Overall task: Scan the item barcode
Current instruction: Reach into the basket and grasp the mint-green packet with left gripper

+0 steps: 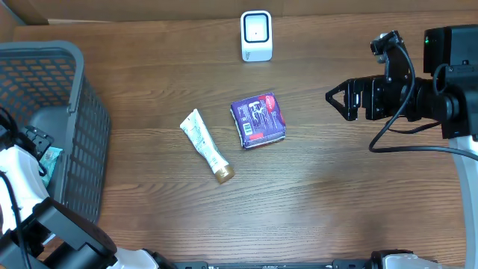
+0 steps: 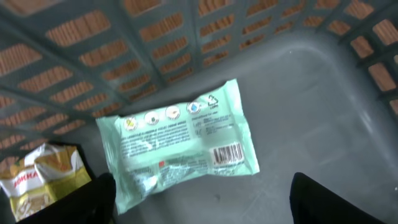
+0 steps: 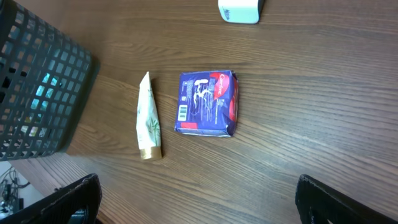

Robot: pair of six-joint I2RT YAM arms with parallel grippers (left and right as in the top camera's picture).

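Note:
In the left wrist view a mint-green wipes pack lies flat on the grey basket floor, its barcode facing up. My left gripper hangs just above it, open, its left finger beside the pack's near corner and holding nothing. The white scanner stands at the table's far edge. A purple packet and a white tube lie mid-table, both also in the right wrist view. My right gripper hovers open and empty to the right of them.
The grey mesh basket stands at the table's left edge with my left arm reaching into it. A yellow packet lies in the basket beside the green pack. Bare wood lies below my right gripper.

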